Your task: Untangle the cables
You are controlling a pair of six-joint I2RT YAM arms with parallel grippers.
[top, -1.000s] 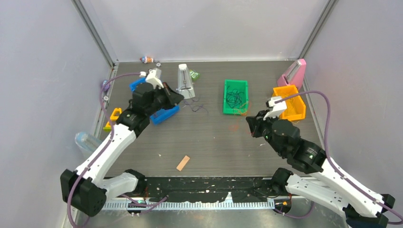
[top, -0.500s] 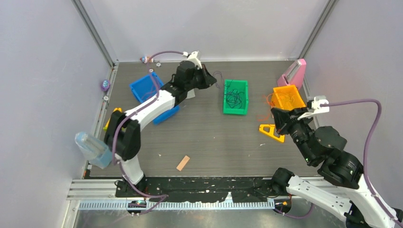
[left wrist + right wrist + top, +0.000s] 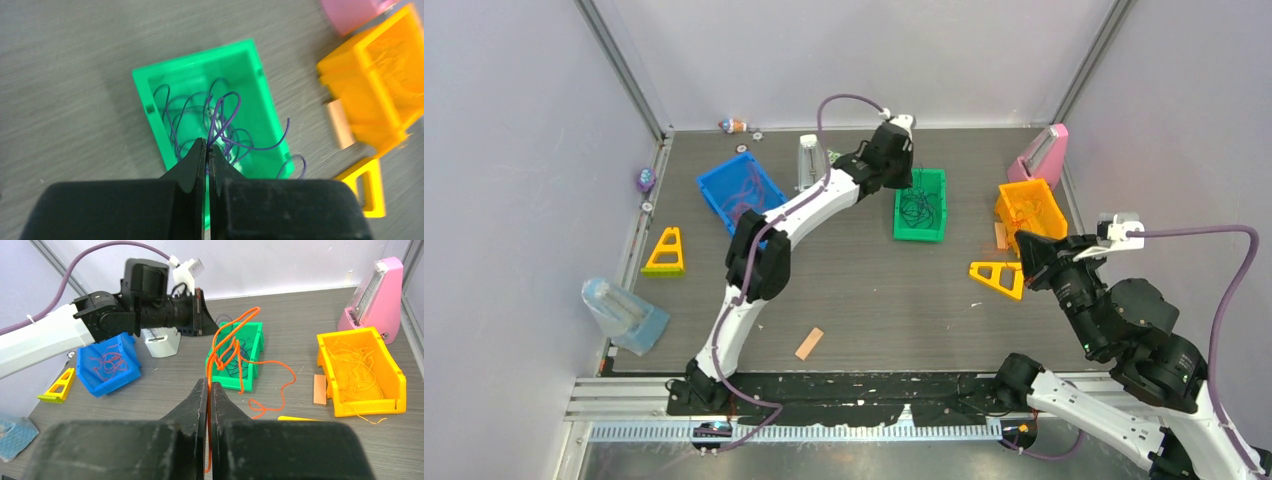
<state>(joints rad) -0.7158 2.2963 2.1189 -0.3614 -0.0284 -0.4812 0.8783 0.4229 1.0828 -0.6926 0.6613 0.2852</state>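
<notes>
— Where do we see the thin dark purple wires (image 3: pixel 220 116)?

— We find them as a loose tangle inside the green rectangular plastic bin (image 3: pixel 150 95). It sits toward the far edge of the grey tabletop (image 3: pixel 864 290), about midway between its left and right edges. A loop or two spills over the bin's rim.

— And the left gripper (image 3: pixel 207 150)?

— We see it hanging over that bin with its jaws pressed together. One purple strand is pinched at the tips and leads out of the tangle.

— What of the right gripper (image 3: pixel 209 390)?

— Its jaws are closed as well, and we see a thin orange wire (image 3: pixel 240 372) caught between them. The wire loops up and out beyond the fingers. In the top view this gripper is near the tabletop's right edge, just beside the orange rectangular plastic bin (image 3: pixel 1049 215).

— Do we see other cables?

— We do. Fine orange-yellow wires (image 3: pixel 357 362) lie in the orange bin. Thin red wires (image 3: pixel 107 360) lie in the blue rectangular plastic bin (image 3: pixel 719 190) toward the far left corner.
</notes>
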